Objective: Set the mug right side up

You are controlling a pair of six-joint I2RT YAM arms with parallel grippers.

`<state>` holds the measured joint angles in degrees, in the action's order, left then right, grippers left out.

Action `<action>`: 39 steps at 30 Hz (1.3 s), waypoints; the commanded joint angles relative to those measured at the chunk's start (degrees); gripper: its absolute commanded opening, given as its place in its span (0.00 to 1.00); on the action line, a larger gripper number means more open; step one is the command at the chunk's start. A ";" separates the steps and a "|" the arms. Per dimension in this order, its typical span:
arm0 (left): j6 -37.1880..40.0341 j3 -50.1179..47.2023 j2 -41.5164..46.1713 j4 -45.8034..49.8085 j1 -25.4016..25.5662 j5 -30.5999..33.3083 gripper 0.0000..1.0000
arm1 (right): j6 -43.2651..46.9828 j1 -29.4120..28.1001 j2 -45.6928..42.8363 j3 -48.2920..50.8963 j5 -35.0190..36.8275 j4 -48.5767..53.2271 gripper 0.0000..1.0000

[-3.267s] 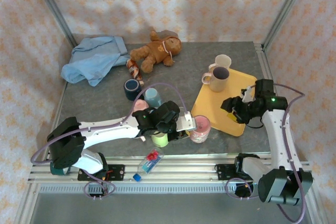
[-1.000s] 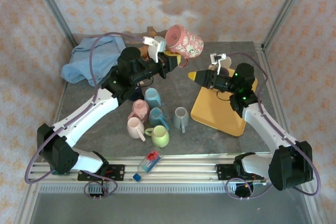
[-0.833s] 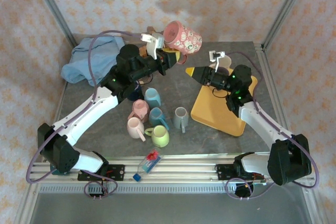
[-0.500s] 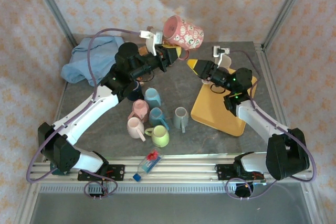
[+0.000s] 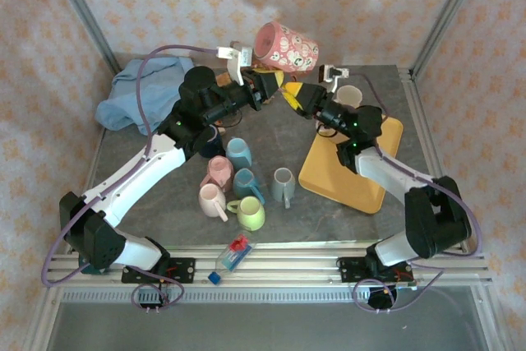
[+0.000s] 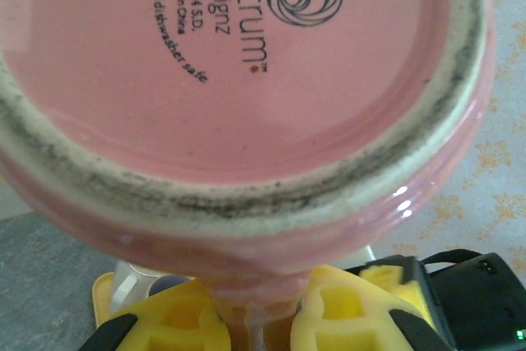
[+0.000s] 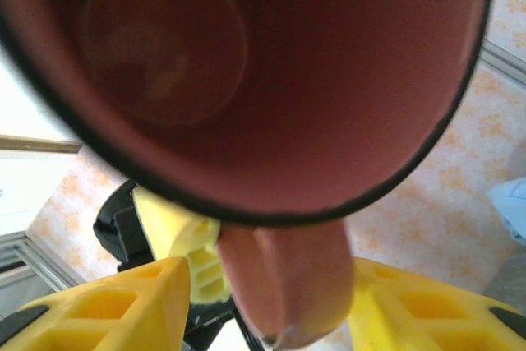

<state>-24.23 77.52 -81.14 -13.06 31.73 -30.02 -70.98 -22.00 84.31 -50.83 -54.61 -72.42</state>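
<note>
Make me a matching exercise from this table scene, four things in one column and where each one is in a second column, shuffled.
Things:
1. pink mug
2. blue cloth
3. lime-green mug
4. yellow tray

Places:
A. right side of the table
B. up in the air, handle gripped by the left claw
C. back left corner
D. near the front edge, beside a pale pink mug

Pairs: 1-B, 2-C, 3-D, 4-A

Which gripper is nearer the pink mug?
Left. The left gripper is clamped on the handle of the mug, holding it up. The right gripper straddles the same handle from the mug's open end, jaws open.
</note>
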 commanded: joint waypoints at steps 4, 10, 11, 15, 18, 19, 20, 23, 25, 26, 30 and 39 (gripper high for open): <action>-0.36 0.39 4.60 -9.86 -0.22 0.11 0.00 | -3.82 -1.53 1.28 -3.22 3.58 -7.97 0.48; -1.33 -1.44 4.60 -11.87 -0.22 0.74 0.00 | -3.64 -1.55 0.71 -3.24 5.21 -7.94 0.38; -1.43 -1.65 4.59 -12.13 -0.21 0.80 0.00 | -3.56 -1.51 0.58 -3.20 5.41 -7.93 0.37; -1.78 -2.25 4.50 -12.94 -0.22 1.19 0.00 | -2.55 -1.47 -0.15 -3.02 6.14 -7.91 0.28; -1.79 -3.00 4.63 -13.13 -0.22 1.51 0.00 | -1.57 -1.46 -0.77 -2.48 6.99 -7.93 0.22; -1.73 -3.33 4.82 -13.13 -0.19 1.62 0.00 | -1.17 -1.41 -0.99 -2.36 7.18 -7.89 0.20; -1.70 -3.95 5.04 -13.30 -0.21 2.03 0.00 | -0.79 -1.23 -1.29 -2.19 7.47 -7.90 0.16; -1.53 -5.61 5.93 -12.98 -0.26 3.30 0.00 | 0.58 -0.35 -2.60 -1.59 8.26 -6.96 0.09; -1.29 -6.61 6.50 -12.44 -0.19 4.05 0.00 | 2.61 0.27 -3.99 -1.08 8.45 -4.18 0.05; -0.96 -6.95 6.67 -11.87 -0.24 4.37 0.00 | 4.47 0.36 -5.13 -0.95 8.22 -1.40 0.03; -0.30 -8.11 7.29 -10.37 -0.24 4.36 0.22 | 14.30 0.29 -10.08 -1.70 7.39 14.49 0.00; -0.62 -9.46 7.36 -10.54 -0.24 3.00 0.44 | 25.93 0.38 -16.11 -3.61 9.11 34.26 0.00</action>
<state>-25.50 68.53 -75.57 -20.34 31.88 -27.51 -51.35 -21.80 71.16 -51.37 -47.90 -41.54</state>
